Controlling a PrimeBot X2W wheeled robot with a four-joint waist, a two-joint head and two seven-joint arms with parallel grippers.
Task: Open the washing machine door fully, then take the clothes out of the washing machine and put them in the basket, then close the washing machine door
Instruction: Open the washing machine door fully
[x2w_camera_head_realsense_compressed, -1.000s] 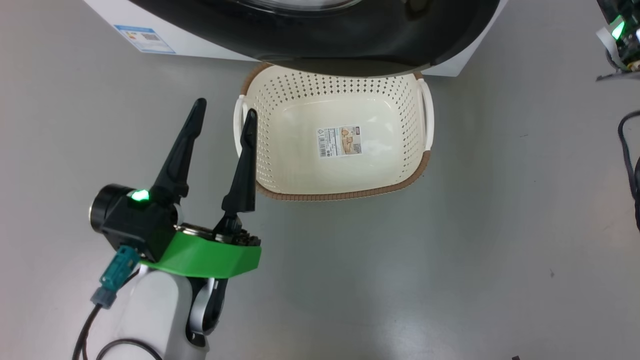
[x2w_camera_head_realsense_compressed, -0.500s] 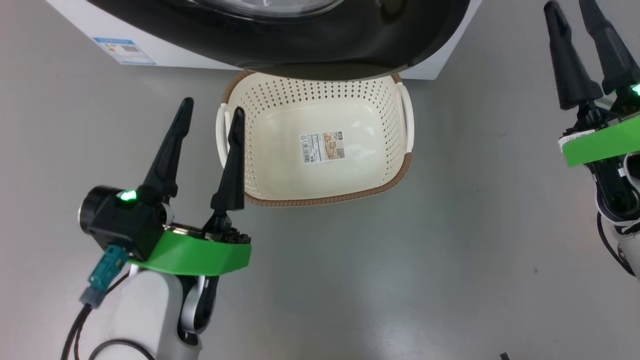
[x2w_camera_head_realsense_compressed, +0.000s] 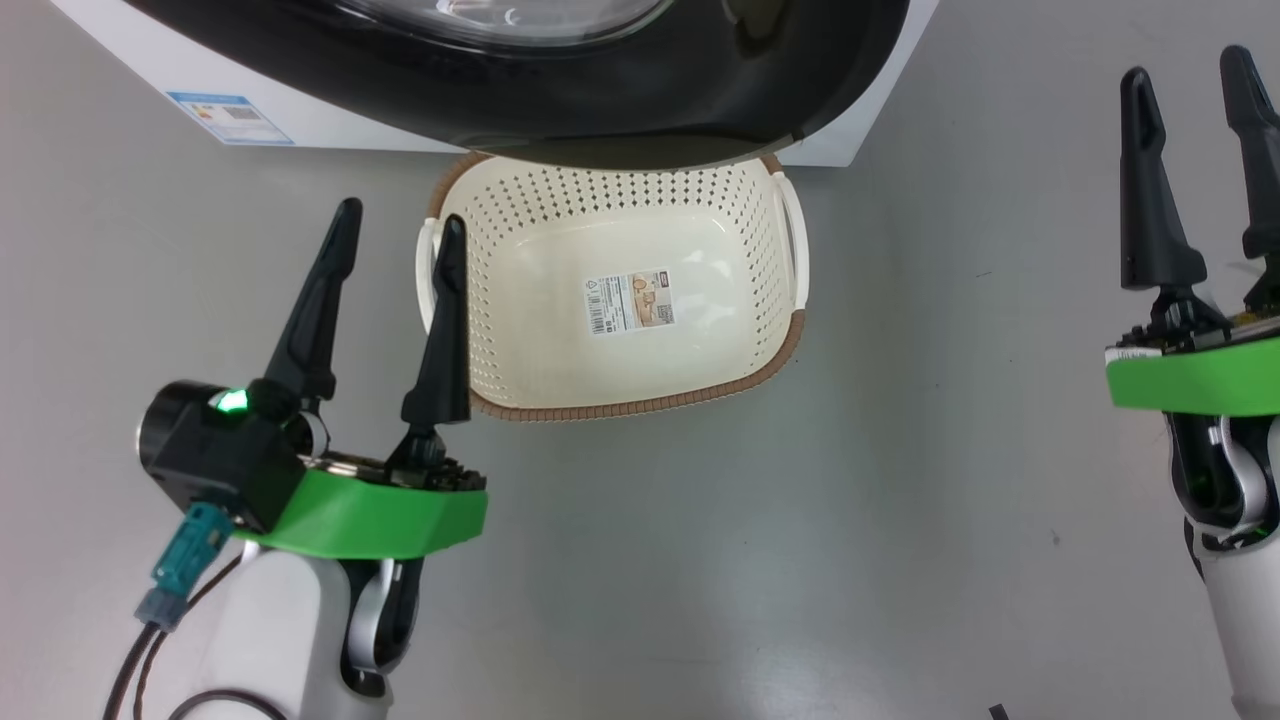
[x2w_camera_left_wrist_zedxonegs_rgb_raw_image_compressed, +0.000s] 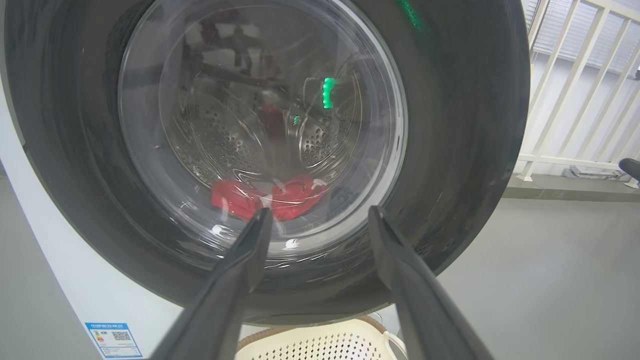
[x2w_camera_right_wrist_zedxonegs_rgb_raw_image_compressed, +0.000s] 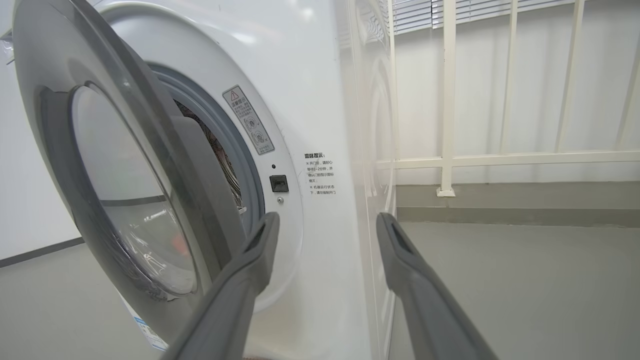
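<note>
The washing machine (x2w_camera_head_realsense_compressed: 870, 100) stands at the top of the head view, its black-rimmed door (x2w_camera_head_realsense_compressed: 600, 100) overhanging the far edge of the cream basket (x2w_camera_head_realsense_compressed: 640, 408) on the floor. The right wrist view shows the door (x2w_camera_right_wrist_zedxonegs_rgb_raw_image_compressed: 125, 200) ajar, swung a little off the white front (x2w_camera_right_wrist_zedxonegs_rgb_raw_image_compressed: 320, 100). Through the door glass (x2w_camera_left_wrist_zedxonegs_rgb_raw_image_compressed: 250, 125) in the left wrist view, the red clothes (x2w_camera_left_wrist_zedxonegs_rgb_raw_image_compressed: 240, 197) lie low in the steel drum. My left gripper (x2w_camera_head_realsense_compressed: 400, 215) is open just left of the basket, pointing at the door. My right gripper (x2w_camera_head_realsense_compressed: 1183, 65) is open and empty, well right of the machine.
A white railing (x2w_camera_right_wrist_zedxonegs_rgb_raw_image_compressed: 447, 100) runs along the wall right of the machine. Grey floor spreads around the basket. A cable (x2w_camera_head_realsense_compressed: 150, 640) hangs from my left wrist. A blue label (x2w_camera_head_realsense_compressed: 230, 118) marks the machine's lower left front.
The head camera has shifted, sliding the whole picture leftward. My right gripper has come into the head view at the right edge. Both grippers have stayed open.
</note>
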